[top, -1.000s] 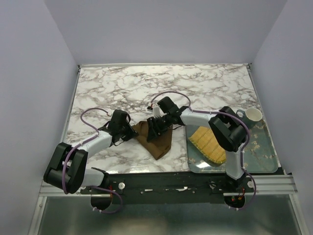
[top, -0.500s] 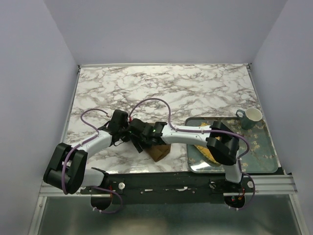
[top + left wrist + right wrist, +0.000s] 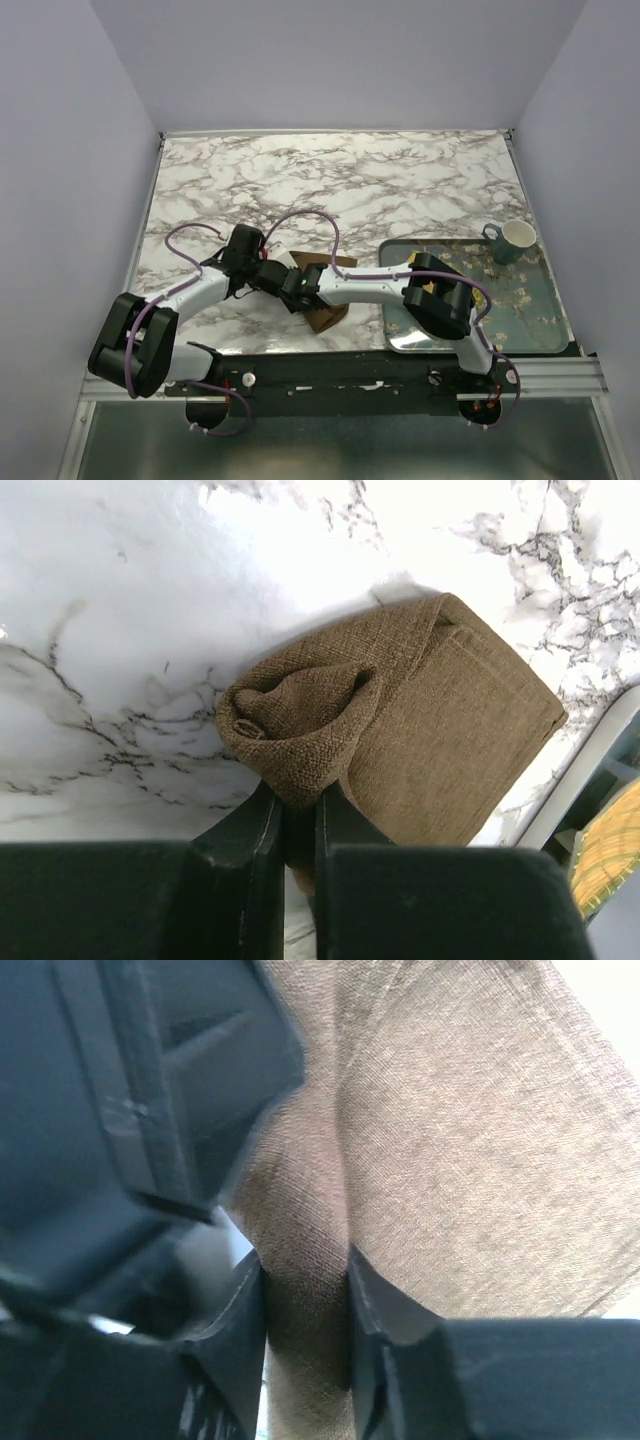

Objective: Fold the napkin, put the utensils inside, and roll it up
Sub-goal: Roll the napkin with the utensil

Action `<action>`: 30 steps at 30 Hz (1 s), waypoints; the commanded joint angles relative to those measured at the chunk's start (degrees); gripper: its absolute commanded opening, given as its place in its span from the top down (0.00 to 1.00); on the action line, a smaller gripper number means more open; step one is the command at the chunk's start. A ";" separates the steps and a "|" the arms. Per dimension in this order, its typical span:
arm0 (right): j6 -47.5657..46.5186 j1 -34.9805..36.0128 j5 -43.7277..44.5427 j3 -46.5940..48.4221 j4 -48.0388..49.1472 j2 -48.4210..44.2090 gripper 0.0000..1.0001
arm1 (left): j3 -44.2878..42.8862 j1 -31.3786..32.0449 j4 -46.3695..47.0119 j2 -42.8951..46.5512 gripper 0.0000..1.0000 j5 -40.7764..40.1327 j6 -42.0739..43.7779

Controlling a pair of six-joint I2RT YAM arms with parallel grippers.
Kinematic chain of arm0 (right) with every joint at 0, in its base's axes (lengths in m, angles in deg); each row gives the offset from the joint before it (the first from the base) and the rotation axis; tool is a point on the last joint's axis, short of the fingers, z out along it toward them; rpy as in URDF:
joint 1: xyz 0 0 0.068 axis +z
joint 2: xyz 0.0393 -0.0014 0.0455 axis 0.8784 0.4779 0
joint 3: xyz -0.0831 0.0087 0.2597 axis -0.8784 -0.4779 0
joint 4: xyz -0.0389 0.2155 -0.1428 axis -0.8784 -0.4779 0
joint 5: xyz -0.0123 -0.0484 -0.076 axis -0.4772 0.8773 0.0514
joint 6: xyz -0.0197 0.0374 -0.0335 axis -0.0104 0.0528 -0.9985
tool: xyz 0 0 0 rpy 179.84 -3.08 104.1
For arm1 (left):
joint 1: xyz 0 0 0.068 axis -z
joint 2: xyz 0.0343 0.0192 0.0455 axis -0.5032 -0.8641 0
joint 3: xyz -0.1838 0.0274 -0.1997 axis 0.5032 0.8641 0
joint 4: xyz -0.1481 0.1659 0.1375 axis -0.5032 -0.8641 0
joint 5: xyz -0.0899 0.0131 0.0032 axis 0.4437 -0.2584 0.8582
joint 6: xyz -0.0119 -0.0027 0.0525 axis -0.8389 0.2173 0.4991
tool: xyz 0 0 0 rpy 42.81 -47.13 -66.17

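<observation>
The dark brown napkin (image 3: 450, 730) lies on the marble, flat on the right side and rolled into a thick tube (image 3: 300, 720) on the left. In the top view only its edges (image 3: 325, 318) show past the arms. My left gripper (image 3: 297, 815) is shut on the far left end of the roll. My right gripper (image 3: 305, 1290) reaches in from the right and has its jaws pressed on a bunched fold of the same cloth (image 3: 300, 1220), right beside the left gripper's black body (image 3: 150, 1090). From above the two grippers (image 3: 262, 272) (image 3: 292, 290) meet over the napkin. The utensils are hidden.
A teal patterned tray (image 3: 530, 300) sits at the right front, with a pale mug (image 3: 514, 238) at its far corner. The yellow woven mat (image 3: 610, 850) lies on the tray, mostly covered by my right arm (image 3: 380, 285) from above. The table's front edge is close in front of the napkin.
My right arm has swung left across the napkin, and its jaws have closed on the cloth beside the left gripper. The left gripper has kept its hold and place.
</observation>
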 commanded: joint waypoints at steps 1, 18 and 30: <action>0.09 -0.73 0.21 -10.01 5.38 -2.14 0.68 | 0.79 0.50 -1.77 3.76 0.78 -0.77 0.20; -5.46 -17.24 -50.83 -32.36 49.58 -6.28 0.70 | 3.61 -3.90 0.68 12.21 0.25 6.08 5.20; 5.01 -25.25 -83.54 -27.09 60.78 6.99 0.67 | 1.76 -2.31 0.60 2.98 0.25 -0.50 5.38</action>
